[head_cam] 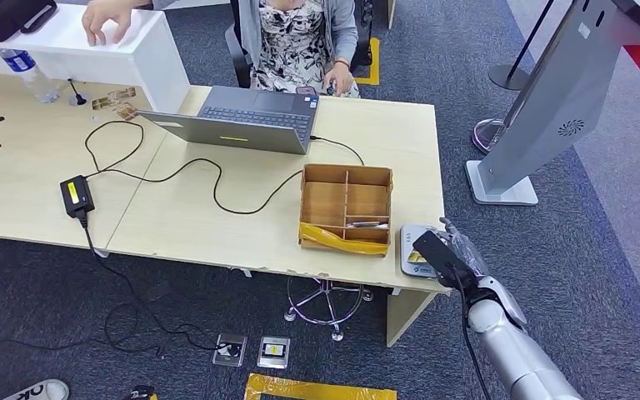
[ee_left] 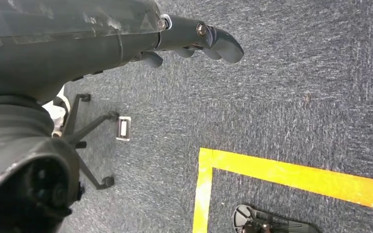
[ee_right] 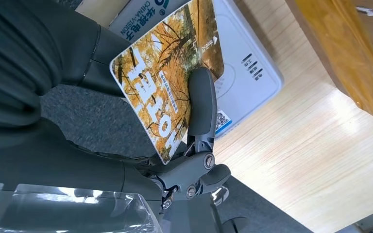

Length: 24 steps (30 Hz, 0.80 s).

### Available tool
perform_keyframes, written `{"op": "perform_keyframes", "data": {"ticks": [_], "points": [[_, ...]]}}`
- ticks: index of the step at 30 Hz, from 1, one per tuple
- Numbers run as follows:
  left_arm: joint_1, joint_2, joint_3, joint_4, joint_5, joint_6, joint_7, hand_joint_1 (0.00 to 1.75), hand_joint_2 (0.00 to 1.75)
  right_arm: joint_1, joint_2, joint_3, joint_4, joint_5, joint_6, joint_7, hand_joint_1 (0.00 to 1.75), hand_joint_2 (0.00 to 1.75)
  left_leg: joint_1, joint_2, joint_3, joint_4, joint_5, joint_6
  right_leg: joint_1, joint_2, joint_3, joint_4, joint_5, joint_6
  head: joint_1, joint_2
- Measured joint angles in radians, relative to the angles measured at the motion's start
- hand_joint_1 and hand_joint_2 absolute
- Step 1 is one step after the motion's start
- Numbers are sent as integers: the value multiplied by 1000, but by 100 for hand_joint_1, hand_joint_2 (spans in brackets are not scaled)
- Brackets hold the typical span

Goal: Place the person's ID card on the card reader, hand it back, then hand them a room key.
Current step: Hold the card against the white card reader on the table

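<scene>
Right wrist: glossy rectangular card (ee_right: 167, 82) in hand (ee_right: 194, 145).

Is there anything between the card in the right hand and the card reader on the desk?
Nothing visible. The right hand holds the card just over the white card reader at the desk's near corner. The reader's top looks bare, and the wooden box sits off to the side.

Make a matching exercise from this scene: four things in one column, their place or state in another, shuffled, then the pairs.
1. card
2. card reader
3. laptop
4. wooden tray

A. open, in front of the seated person
B. white, at the desk's corner
C. pinched in the right hand
D. divided, yellow tape along its near edge

Pairs: 1-C, 2-B, 3-A, 4-D
</scene>
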Motion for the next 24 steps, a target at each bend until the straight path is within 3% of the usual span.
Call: {"op": "perform_keyframes", "data": {"ticks": [15, 24], "points": [[0, 0, 0, 0, -18, -29, -7, 0, 0, -51, -61, 25, -189, -53, 8, 107, 175, 175, 0, 0, -1, 0, 0, 0, 0, 0, 0, 0, 0, 0, 0, 0], [-1, -4, 0, 0, -30, -47, -18, 0, 0, -120, -26, 30, -247, -3, 20, 102, 175, 175, 0, 0, -1, 0, 0, 0, 0, 0, 0, 0, 0, 0, 0, 0]]}}
